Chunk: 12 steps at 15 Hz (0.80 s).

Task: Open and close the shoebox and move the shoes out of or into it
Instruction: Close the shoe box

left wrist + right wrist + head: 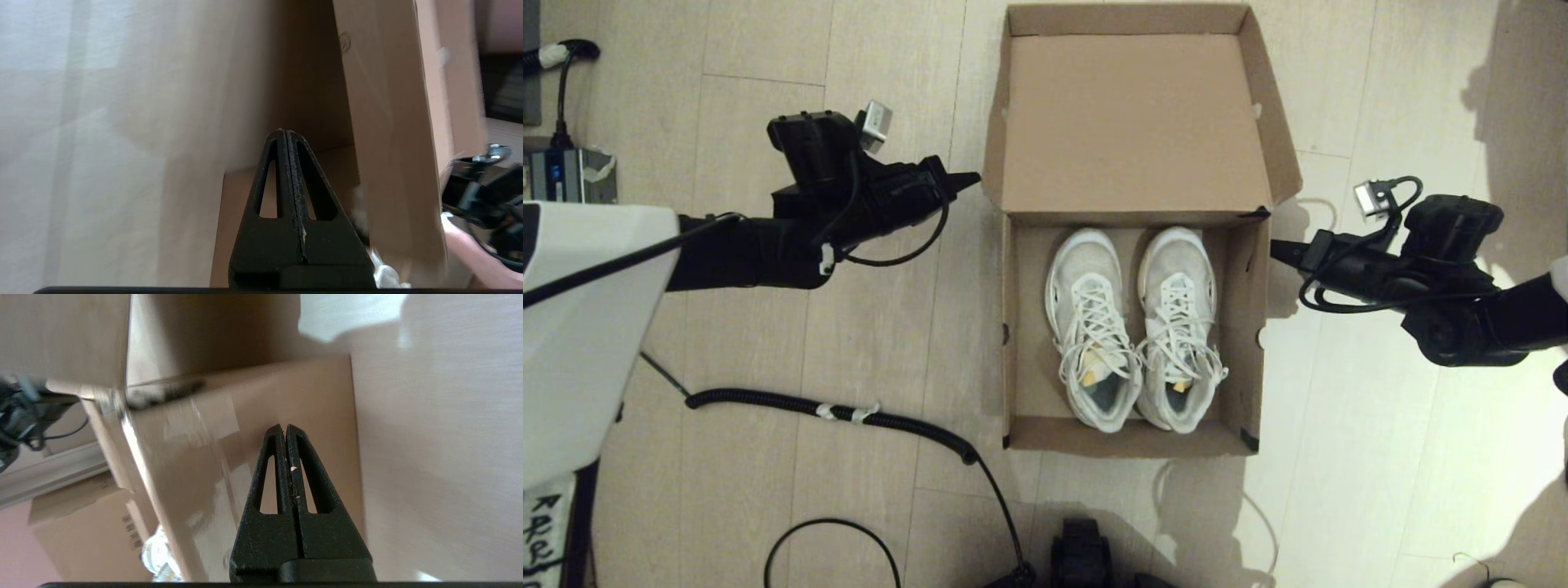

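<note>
On the left of the wooden floor (pixel 874 327), a coiled black cable (pixel 849 411) runs across the boards. Above it the left gripper (pixel 970 177) hangs just beside the left edge of the shoebox's raised lid (pixel 1127 122), fingers pressed together and holding nothing, pointing toward the box. The shoebox (pixel 1021 327) sits open in the middle of the floor, its long axis running away from the robot, its lid folded back at the far end. The shoes (pixel 1135 327) lie side by side inside, touching, toes toward the lid hinge and heels toward the robot. The right gripper (pixel 1276 248) hovers just off the box's right wall, also closed on nothing, tip aimed at it.
</note>
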Available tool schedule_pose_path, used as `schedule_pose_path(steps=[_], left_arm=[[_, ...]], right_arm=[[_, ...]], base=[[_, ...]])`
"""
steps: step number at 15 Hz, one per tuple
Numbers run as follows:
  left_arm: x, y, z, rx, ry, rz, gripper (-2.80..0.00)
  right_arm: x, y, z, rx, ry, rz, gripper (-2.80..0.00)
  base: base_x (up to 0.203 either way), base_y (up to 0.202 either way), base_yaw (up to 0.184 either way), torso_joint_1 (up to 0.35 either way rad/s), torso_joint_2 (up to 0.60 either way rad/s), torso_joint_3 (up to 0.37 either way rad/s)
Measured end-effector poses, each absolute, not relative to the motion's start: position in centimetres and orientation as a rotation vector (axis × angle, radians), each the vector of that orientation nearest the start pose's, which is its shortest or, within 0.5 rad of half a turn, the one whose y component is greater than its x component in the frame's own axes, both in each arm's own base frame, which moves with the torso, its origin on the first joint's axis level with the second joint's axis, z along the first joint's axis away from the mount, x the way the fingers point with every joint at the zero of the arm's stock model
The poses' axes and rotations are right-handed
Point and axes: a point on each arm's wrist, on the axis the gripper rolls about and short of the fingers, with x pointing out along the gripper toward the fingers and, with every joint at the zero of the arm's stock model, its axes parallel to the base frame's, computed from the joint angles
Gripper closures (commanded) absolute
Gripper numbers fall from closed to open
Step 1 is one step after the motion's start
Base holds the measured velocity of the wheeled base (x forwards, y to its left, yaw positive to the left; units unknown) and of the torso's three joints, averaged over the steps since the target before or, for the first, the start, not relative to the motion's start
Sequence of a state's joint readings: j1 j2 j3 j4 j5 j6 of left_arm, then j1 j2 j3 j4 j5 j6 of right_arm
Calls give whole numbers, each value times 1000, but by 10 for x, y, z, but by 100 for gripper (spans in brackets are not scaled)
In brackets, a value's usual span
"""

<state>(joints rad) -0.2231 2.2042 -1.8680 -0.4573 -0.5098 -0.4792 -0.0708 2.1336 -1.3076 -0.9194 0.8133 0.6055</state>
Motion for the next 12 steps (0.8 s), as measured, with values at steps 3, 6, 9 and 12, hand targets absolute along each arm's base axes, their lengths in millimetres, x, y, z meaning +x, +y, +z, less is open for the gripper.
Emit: schedule_pose_path(steps=[3, 6, 9, 12], left_arm=[[451, -102, 266, -436, 62, -720, 0], [450, -93, 268, -436, 59, -702, 0], [450, -96, 268, -436, 61, -711, 0], [450, -102, 269, -437, 59, -725, 0]], right_arm=[[427, 4, 185, 538, 152, 767, 0], [419, 23, 177, 541, 193, 793, 0], [405, 16, 161, 546, 225, 771, 0], [386, 6, 150, 542, 251, 744, 0]], base=[[0, 0, 0, 0, 0, 0], [0, 0, 0, 0, 0, 0], [0, 0, 0, 0, 0, 0], [0, 0, 0, 0, 0, 0]])
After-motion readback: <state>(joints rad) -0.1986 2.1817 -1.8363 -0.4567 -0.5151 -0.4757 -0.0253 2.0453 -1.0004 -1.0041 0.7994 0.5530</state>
